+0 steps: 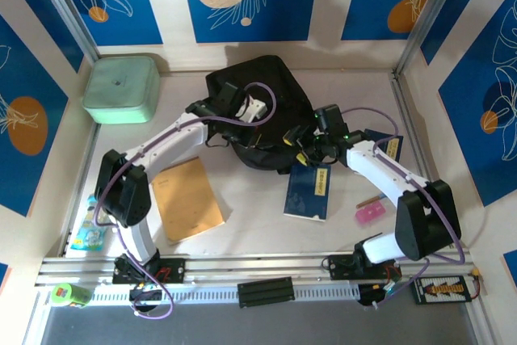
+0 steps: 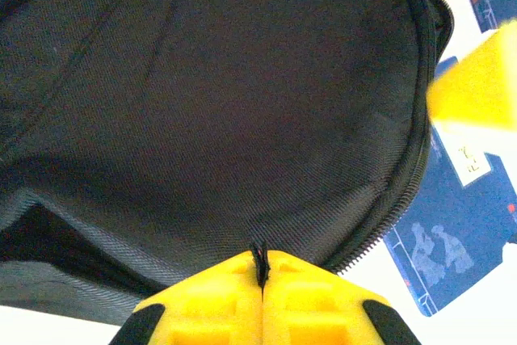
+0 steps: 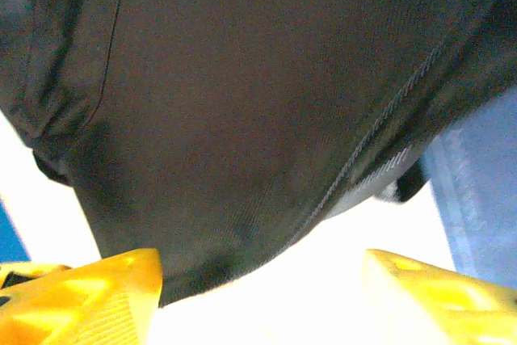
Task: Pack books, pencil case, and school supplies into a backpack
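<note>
The backpack [image 1: 287,78] lies against both tools. Our left gripper [image 2: 262,268] is pinched together on its zipper edge, and our right gripper [image 3: 260,288] stands with jaws apart, the fabric just ahead of it. One book [image 1: 308,191] lies just beside that gripper. We judge the thin pinch could slip — then the mouth would sag closed.

Left pincer [image 2: 262,264] clamped, seemingly on backpack [image 2: 242,103] edge; right pincer [image 3: 262,284] jaws wide apart.
</note>
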Motion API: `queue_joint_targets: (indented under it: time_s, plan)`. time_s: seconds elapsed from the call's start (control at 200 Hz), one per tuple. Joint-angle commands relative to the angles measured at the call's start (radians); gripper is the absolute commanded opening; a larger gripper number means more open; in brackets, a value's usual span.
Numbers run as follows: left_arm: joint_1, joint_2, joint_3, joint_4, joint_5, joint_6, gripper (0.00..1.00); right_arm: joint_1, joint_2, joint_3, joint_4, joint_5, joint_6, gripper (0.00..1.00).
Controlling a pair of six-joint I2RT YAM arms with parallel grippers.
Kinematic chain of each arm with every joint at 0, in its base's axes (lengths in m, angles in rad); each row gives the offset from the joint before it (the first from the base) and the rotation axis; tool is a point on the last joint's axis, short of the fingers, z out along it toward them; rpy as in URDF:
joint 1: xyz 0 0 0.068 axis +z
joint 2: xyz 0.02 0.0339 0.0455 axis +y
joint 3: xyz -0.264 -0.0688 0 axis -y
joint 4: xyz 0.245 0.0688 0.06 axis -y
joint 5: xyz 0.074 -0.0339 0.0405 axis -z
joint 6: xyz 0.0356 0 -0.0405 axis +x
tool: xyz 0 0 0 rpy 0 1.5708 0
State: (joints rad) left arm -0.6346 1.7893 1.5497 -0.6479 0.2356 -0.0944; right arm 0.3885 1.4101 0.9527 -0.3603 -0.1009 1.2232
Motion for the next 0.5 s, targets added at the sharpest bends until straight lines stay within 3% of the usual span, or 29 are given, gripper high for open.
queue_joint_targets:
  time_s: [0.0,0.27,0.495]
  plan:
    - [-0.006,0.017,0.06,0.002,-0.004,0.032,0.0,0.031,0.013,-0.028,0.05,-0.101,0.17,0.7]
    - [-0.006,0.036,0.073,-0.031,-0.029,0.066,0.0,0.054,0.143,0.083,0.115,-0.094,0.186,0.74]
    - [-0.007,0.03,0.06,-0.047,-0.041,0.08,0.0,0.04,0.003,-0.024,0.148,-0.008,0.229,0.72]
